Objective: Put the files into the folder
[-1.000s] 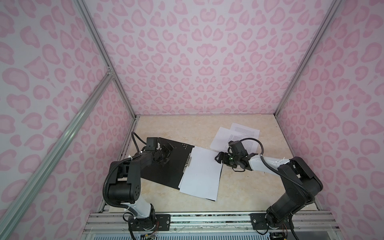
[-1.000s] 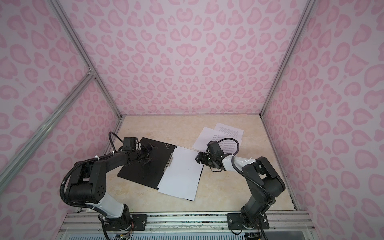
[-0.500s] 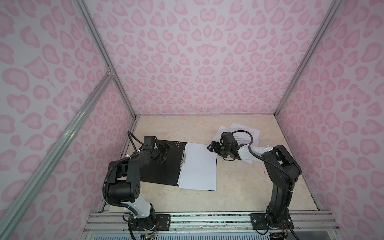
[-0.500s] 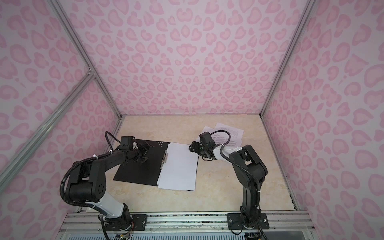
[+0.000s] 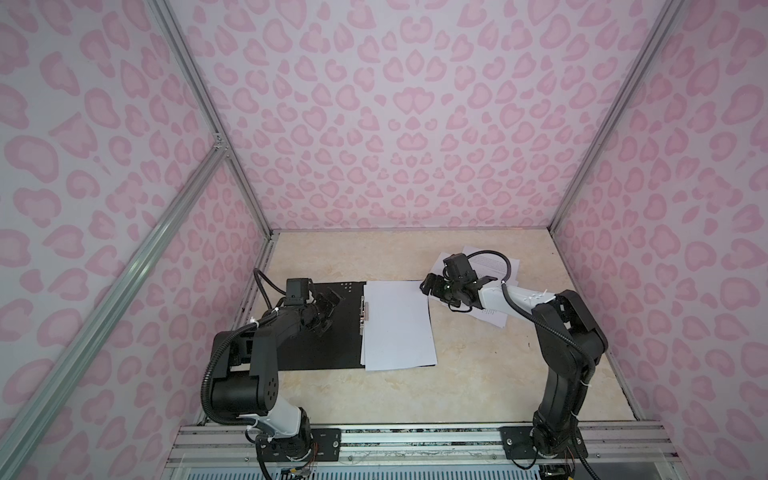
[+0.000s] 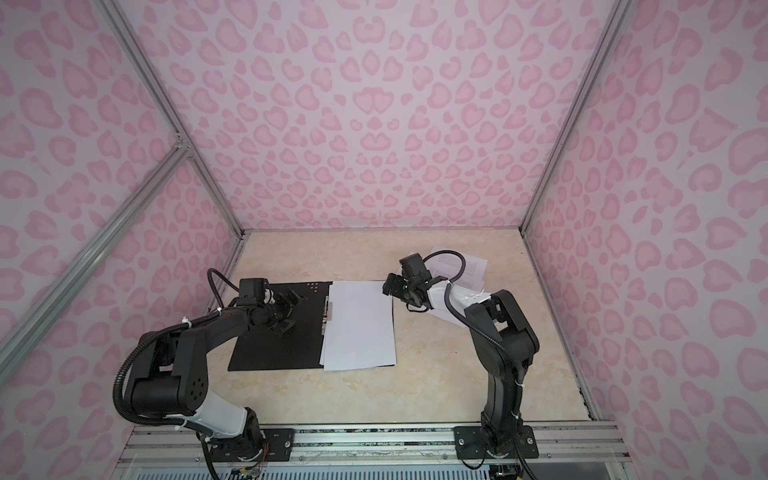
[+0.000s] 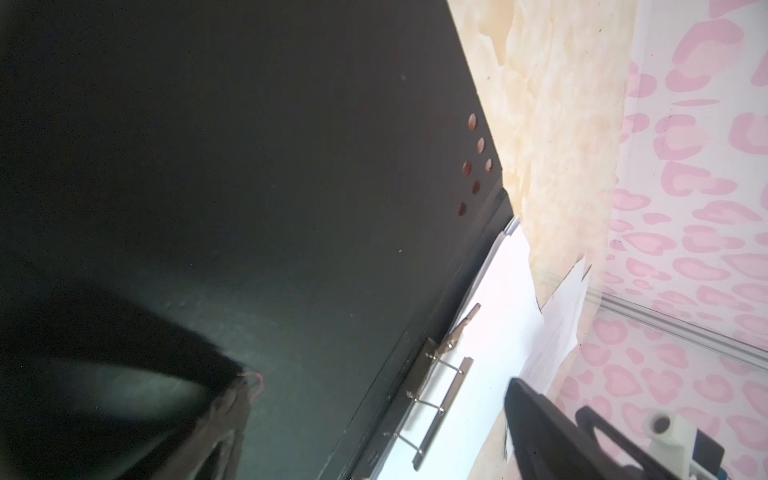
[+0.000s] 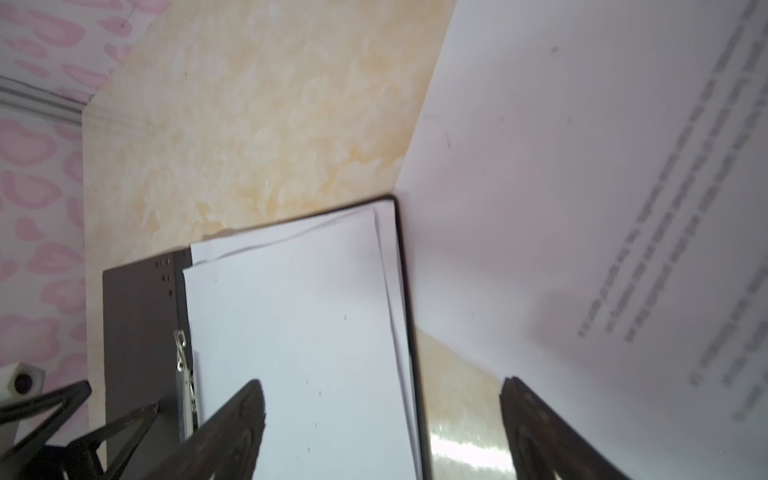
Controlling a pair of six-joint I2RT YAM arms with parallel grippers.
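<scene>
The folder [image 5: 320, 349] [image 6: 274, 345] lies open on the table, black inside up, its metal spine clip [image 5: 364, 311] [image 7: 436, 399] between the two halves. Several white files [image 5: 397, 328] [image 6: 359, 328] [image 8: 299, 324] are stacked on its right half. More files [image 5: 496, 266] [image 6: 471, 270] with printed text [image 8: 582, 187] lie loose at the back right, partly under the right arm. My left gripper [image 5: 328, 309] [image 6: 289, 309] [image 7: 378, 380] is open low over the black left half. My right gripper [image 5: 432, 286] [image 6: 392, 286] [image 8: 382, 384] is open at the stack's far right corner, holding nothing.
The beige marble table [image 5: 478, 374] is boxed in by pink patterned walls on three sides. An aluminium rail [image 5: 415, 436] with both arm bases runs along the front edge.
The folder and its stack have turned from a slant to square with the table. My right gripper has travelled back and left to the stack's far corner. My left gripper stays over the black half.
</scene>
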